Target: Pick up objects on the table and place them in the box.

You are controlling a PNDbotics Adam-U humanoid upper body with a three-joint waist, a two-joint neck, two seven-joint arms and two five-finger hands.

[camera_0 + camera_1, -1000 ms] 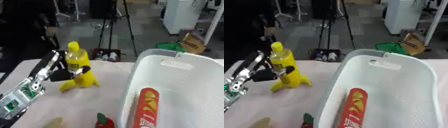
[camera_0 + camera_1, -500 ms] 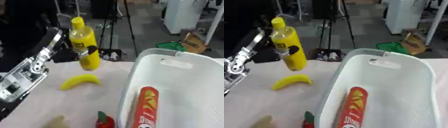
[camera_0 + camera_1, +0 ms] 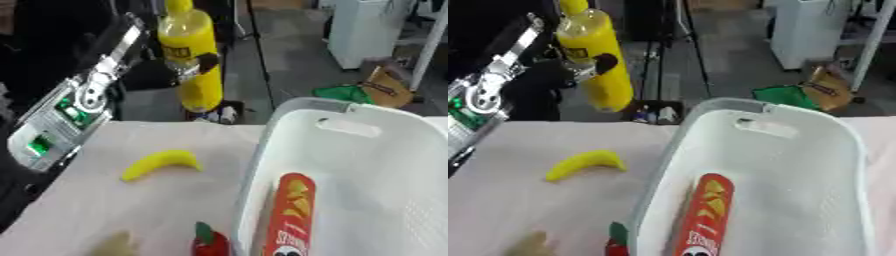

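My left hand [image 3: 179, 68] is shut on a yellow bottle [image 3: 194, 60] and holds it upright in the air, above the table's far edge and left of the box. The white box [image 3: 385, 150] fills the right half of the view; a red chips can [image 3: 289, 215] lies on its floor. On the pale table [image 3: 79, 200] a yellow banana [image 3: 159, 163] lies left of the box. A red thing with a green top [image 3: 208, 241] sits at the box's near left corner. A tan lump [image 3: 114, 244] lies at the bottom edge. My right hand is out of sight.
My left forearm [image 3: 74, 110] reaches in from the left over the table's left side. Beyond the table's far edge the floor holds a tripod's legs [image 3: 223, 105], a cardboard box [image 3: 387, 85] and a green bag [image 3: 343, 93].
My left hand has lifted the yellow bottle off the table, from beside the banana, and carried it up and a little right. The banana stays on the table.
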